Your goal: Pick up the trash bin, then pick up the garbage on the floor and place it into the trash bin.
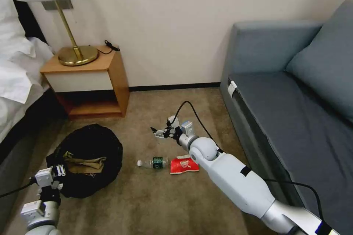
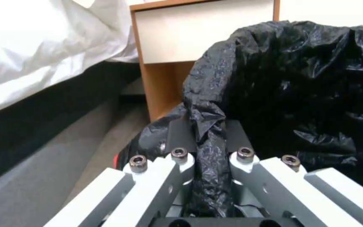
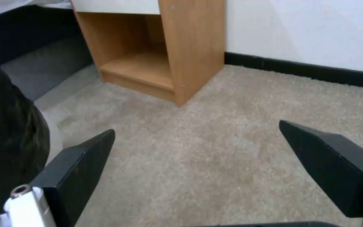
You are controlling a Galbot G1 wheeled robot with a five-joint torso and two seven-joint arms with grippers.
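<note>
The trash bin [image 1: 92,143], lined with a crinkly black bag, sits on the carpet in front of the nightstand. A crumpled brown paper bag [image 1: 86,164] lies inside it. My left gripper [image 1: 60,171] is at the bin's near rim; in the left wrist view this gripper [image 2: 206,129] is shut on a fold of the black bag [image 2: 299,82]. A small clear bottle [image 1: 154,162] with a green label and a red snack packet [image 1: 184,164] lie on the floor right of the bin. My right gripper [image 1: 159,132] hovers just beyond them, open [image 3: 198,138] over bare carpet.
A wooden nightstand [image 1: 88,77] with a brass lamp [image 1: 75,53] stands against the wall at the back left. The bed [image 1: 14,77] runs along the left. A grey sofa [image 1: 294,110] runs along the right. Carpet [image 1: 154,205] lies between them.
</note>
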